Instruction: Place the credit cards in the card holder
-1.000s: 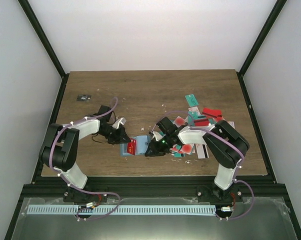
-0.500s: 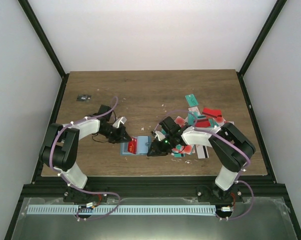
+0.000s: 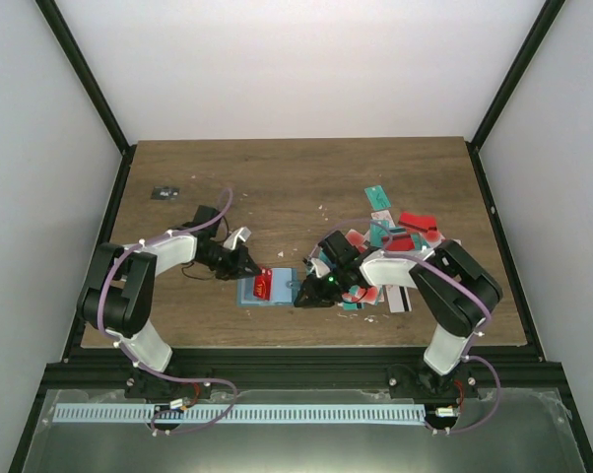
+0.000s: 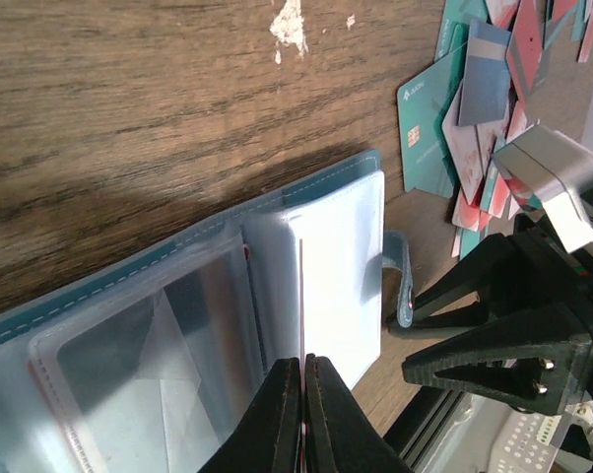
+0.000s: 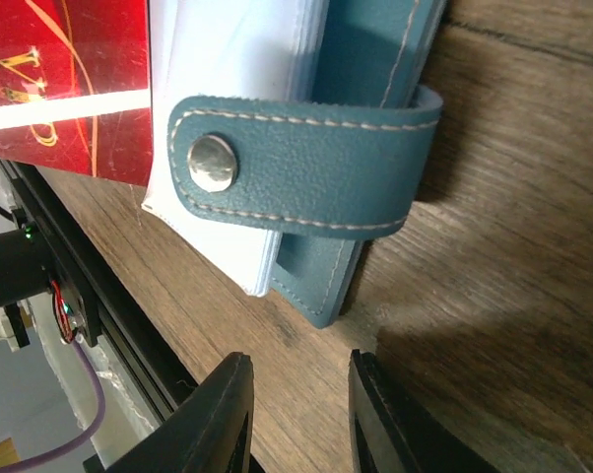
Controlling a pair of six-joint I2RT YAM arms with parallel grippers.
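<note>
The wooden table [image 3: 277,177] carries the open holder [image 3: 282,289] near its front edge. A heap of cards [image 3: 400,236] lies just right, and a small dark object [image 3: 164,192] far left.

- card holder [image 5: 370,59]: teal-blue cover, pale stitching, silver snap, lighter blue inside
- red card [image 5: 70,89]: glossy red, thin gold lines, white band
- credit cards [image 3: 400,236]: teal, red, white
- surface [image 3: 277,177]: dark brown wood grain
</note>
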